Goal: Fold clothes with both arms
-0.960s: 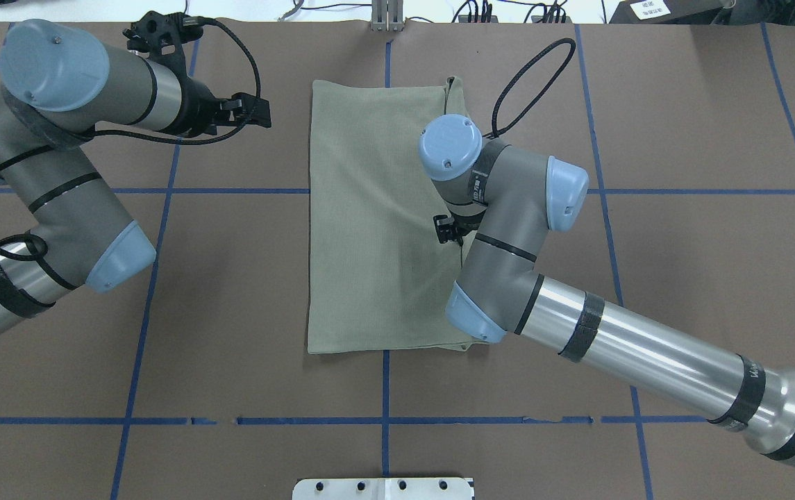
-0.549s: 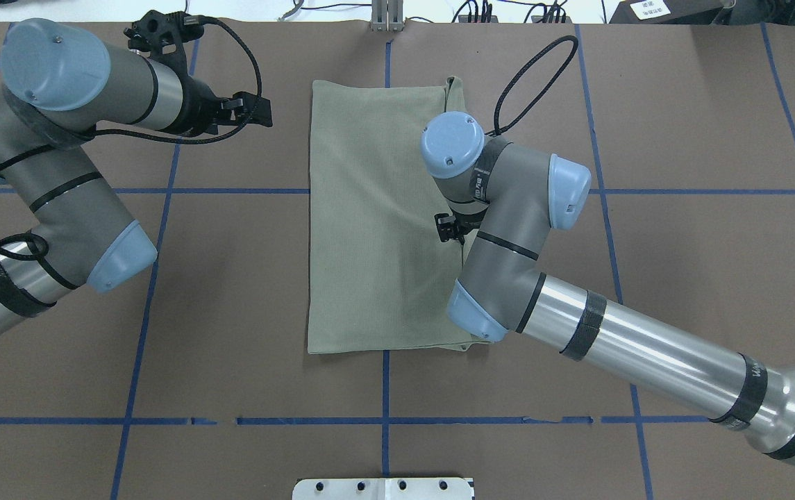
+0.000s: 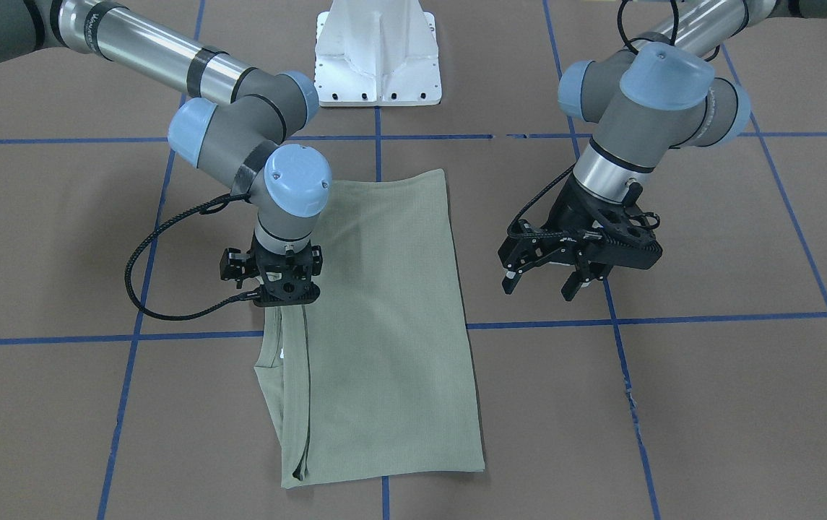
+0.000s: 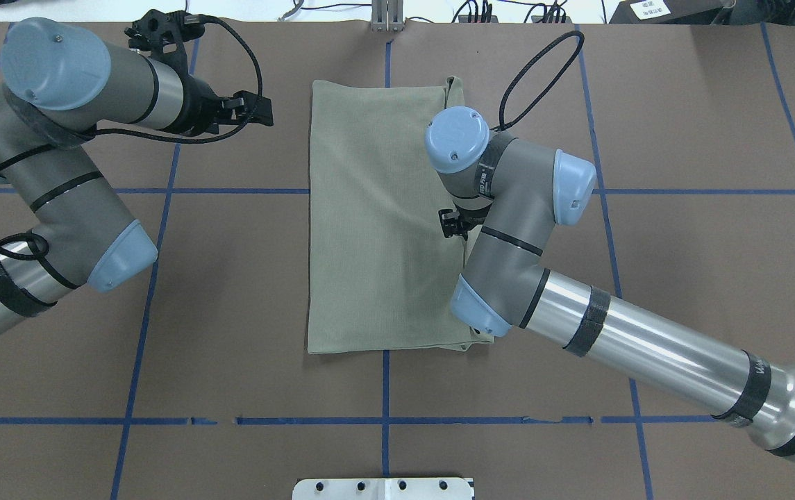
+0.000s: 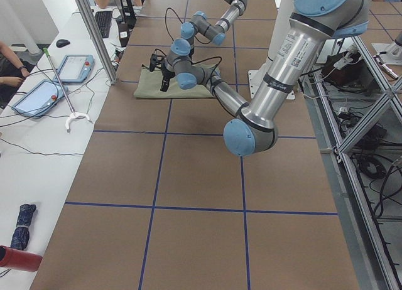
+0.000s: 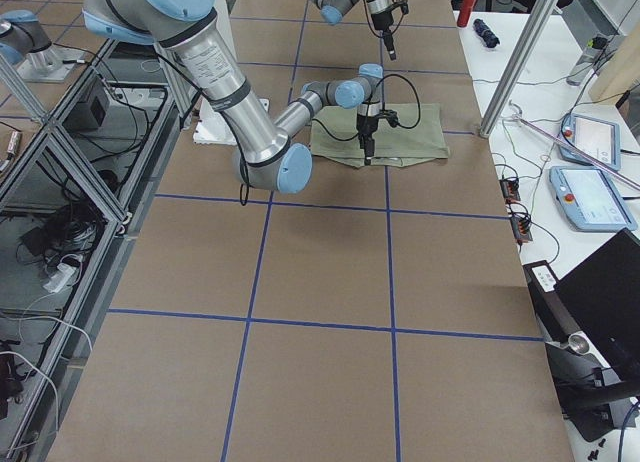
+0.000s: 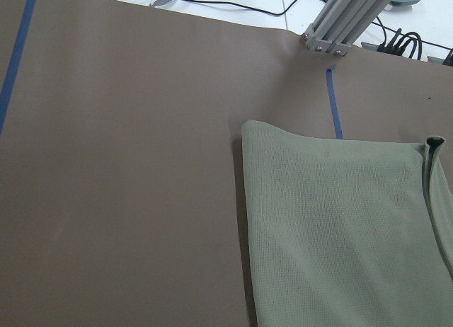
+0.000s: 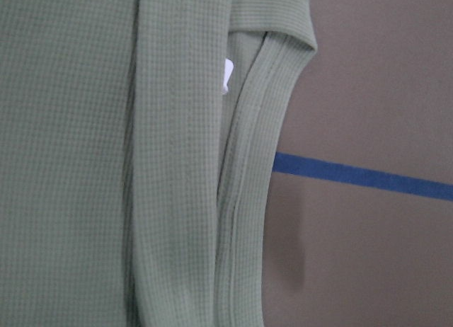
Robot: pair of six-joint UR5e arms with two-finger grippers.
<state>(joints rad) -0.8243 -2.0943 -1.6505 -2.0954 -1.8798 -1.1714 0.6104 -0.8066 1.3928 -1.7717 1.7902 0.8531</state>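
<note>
The sage-green shirt [image 4: 376, 208] lay flat in the middle of the brown surface [image 4: 682, 278], folded into a long, narrow rectangle that ran away from the robot. It straddled the centre blue tape line [image 4: 385, 389]. Its stacked layers and ribbed neckline ran along the long edge on the robot's right, and a small white tag [image 8: 226, 76] showed between those layers in the right wrist view.

The right end effector [image 3: 282, 292] pointed straight down at that layered edge, about midway along the shirt's length. Its black body hid the fingertips, so I could not tell whether the jaws were apart or together. I also could not tell whether they touched the cloth. A black cable [image 3: 146, 289] looped from it over the bare surface beside the shirt.

The left end effector [image 3: 539, 287] hung over bare surface on the shirt's other side, clear of the cloth, with its two fingers [image 3: 511, 280] spread apart and nothing between them. The left wrist view took in the shirt's far corner on that side, lying smooth.

A white pedestal [image 3: 377, 50] stood on the robot's side of the surface, beyond the shirt's near end.
</note>
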